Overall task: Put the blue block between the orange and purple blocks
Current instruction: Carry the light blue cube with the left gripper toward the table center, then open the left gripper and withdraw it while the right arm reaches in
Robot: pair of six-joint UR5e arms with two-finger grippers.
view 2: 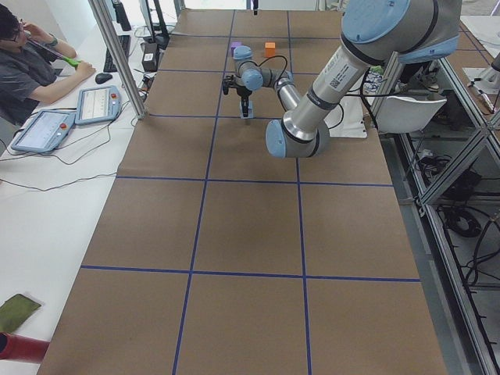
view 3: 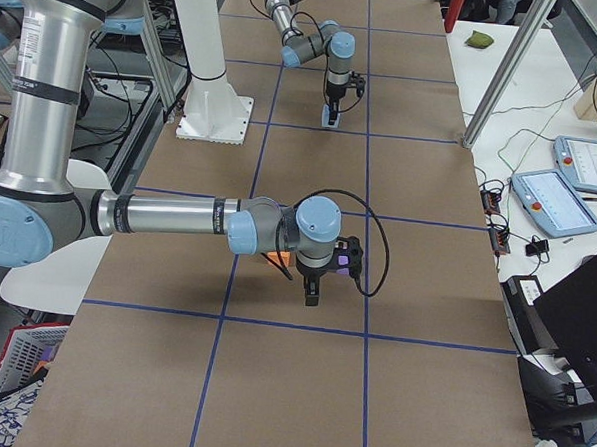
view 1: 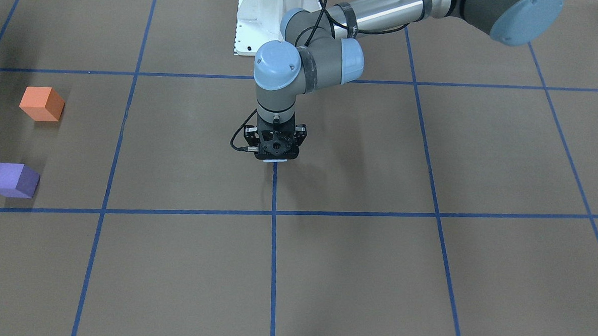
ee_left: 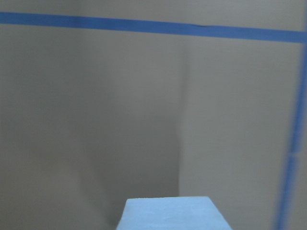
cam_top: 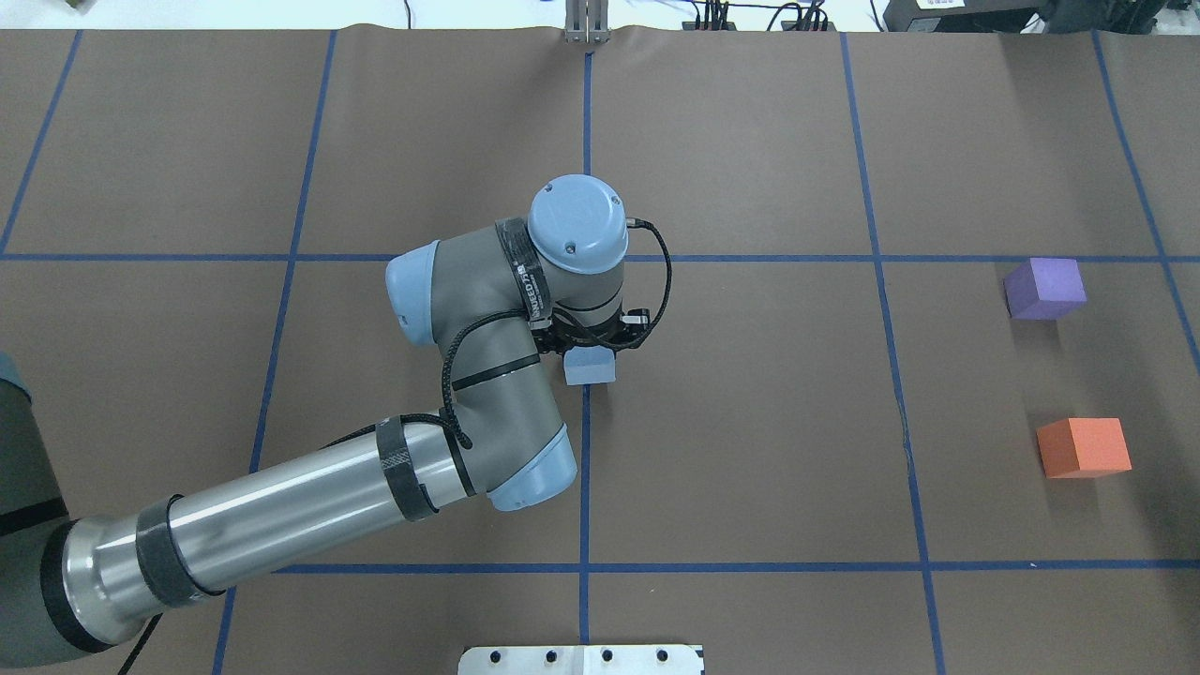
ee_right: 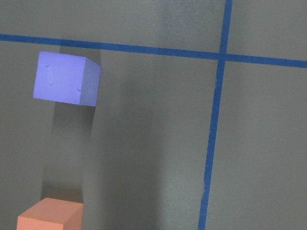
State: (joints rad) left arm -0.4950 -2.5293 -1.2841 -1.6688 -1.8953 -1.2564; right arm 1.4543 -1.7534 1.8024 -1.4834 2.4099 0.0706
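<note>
The blue block (cam_top: pixel 590 367) sits in my left gripper (view 1: pixel 275 156) at the middle of the table, over a blue tape line. The gripper is shut on it; it fills the bottom of the left wrist view (ee_left: pixel 172 214). The orange block (cam_top: pixel 1083 447) and the purple block (cam_top: pixel 1045 289) stand apart on the table's right side, with a gap between them. Both show in the right wrist view, purple (ee_right: pixel 67 78) and orange (ee_right: pixel 50 215). My right gripper (view 3: pixel 313 296) shows only in the exterior left and right views, above those two blocks; I cannot tell whether it is open.
Blue tape lines (cam_top: pixel 881 258) divide the brown table into squares. The white robot base plate (view 1: pixel 255 24) is at the robot's edge. An operator (view 2: pixel 31 62) sits beside the table with tablets (view 2: pixel 43 129) on a white desk.
</note>
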